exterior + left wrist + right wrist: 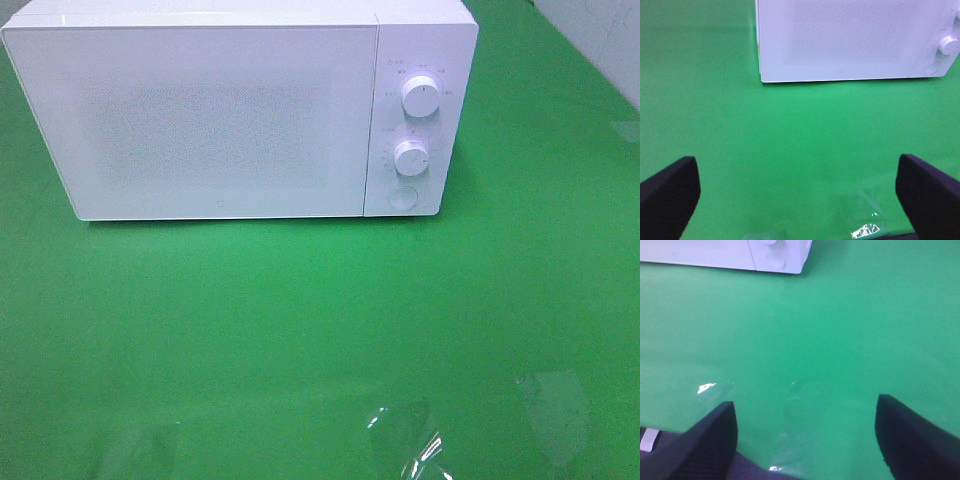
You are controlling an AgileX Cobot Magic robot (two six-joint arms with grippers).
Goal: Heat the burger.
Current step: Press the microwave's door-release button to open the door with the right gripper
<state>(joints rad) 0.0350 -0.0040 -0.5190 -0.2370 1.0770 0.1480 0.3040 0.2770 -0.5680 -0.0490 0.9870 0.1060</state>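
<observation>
microwave (220,120) sits at the back of the green table (300,320), door shut. Two knobs (420,97) and a round button (403,197) are on its right panel. A wide stretch of green runs in front of its lower edge and along its right side. Clear film patches (400,435) lie near the table's front edge. left gripper (796,165) has its jaws spread wide, holding nothing. right gripper (806,405) is the same, gaping over the green. The burger isn't visible in any view, so I can't tell where it is.

Green table (300,320), kinda glossy. White microwave (220,120) parked on it at the back, door shut, two knobs (421,97) and a button (403,197) down its right side. Couple patches of clear film (405,440) lying flat on the near side, well apart from the microwave.
</observation>
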